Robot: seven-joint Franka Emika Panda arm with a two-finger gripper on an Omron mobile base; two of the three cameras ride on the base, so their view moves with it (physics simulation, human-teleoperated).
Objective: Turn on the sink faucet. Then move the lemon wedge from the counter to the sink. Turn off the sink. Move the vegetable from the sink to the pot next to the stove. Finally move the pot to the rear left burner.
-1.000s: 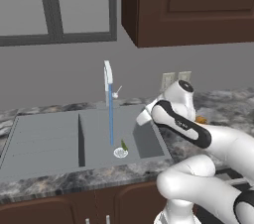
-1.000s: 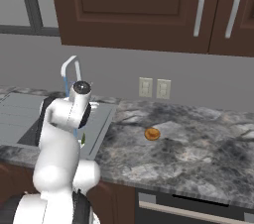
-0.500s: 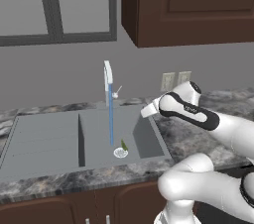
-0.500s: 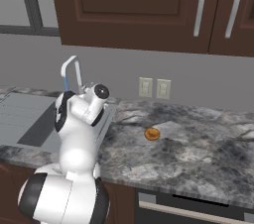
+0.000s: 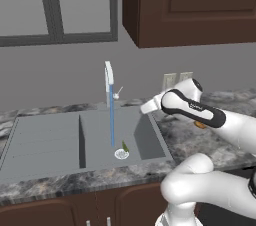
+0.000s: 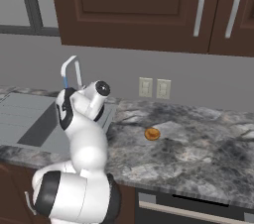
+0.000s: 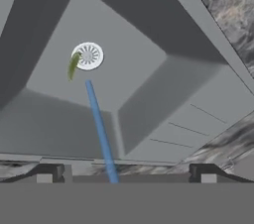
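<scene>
Matte grey sink (image 7: 163,84), pointed green wedge (image 7: 73,66) beside perforated drain (image 7: 88,55); fingers (image 7: 125,173) spread.

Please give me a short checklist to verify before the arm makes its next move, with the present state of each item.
1. Water runs from the sink faucet: ok.
2. Green vegetable lies in the sink, beside the drain: ok.
3. Gripper open, holding nothing: ok.
4. Faucet lever free of obstruction: ok.
5. Round orange thing on the counter, away from the arm: ok.
6. Pot position: cannot tell.
</scene>
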